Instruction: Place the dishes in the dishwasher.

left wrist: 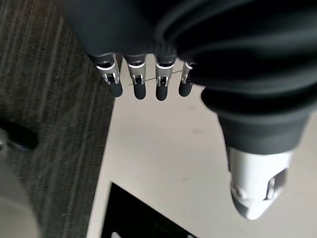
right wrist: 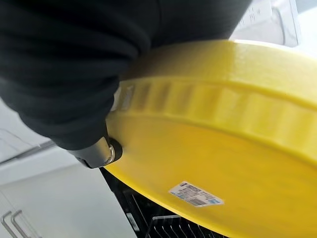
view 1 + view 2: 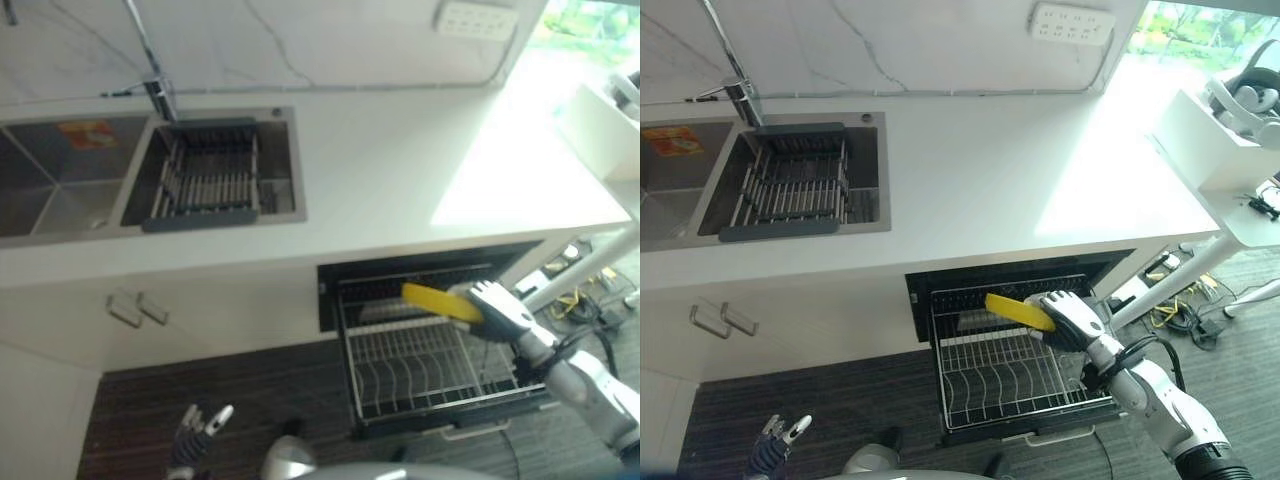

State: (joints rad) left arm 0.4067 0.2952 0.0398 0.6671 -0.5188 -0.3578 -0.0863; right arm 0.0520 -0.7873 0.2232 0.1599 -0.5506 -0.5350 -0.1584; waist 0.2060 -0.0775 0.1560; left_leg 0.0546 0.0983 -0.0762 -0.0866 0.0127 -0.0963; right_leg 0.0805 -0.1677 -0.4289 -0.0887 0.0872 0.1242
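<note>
My right hand (image 3: 508, 314) holds a yellow plate (image 3: 438, 301) by its rim, tilted up on edge, above the back part of the pulled-out dishwasher rack (image 3: 420, 385). In the right wrist view the plate's underside (image 2: 223, 148) with a small label lies right against the hand, whose thumb (image 2: 101, 151) presses its edge. The wire rack (image 3: 980, 385) below it holds no dishes. My left hand (image 3: 195, 435) hangs low by the floor on the left, its fingers (image 1: 138, 79) straight and holding nothing.
A white countertop (image 3: 400, 170) runs above the dishwasher opening. A double sink (image 3: 150, 175) with a dark drying rack (image 3: 205, 178) sits on its left. White cabinet doors with handles (image 3: 137, 309) are left of the dishwasher. A white table leg (image 3: 580, 265) and cables stand at the right.
</note>
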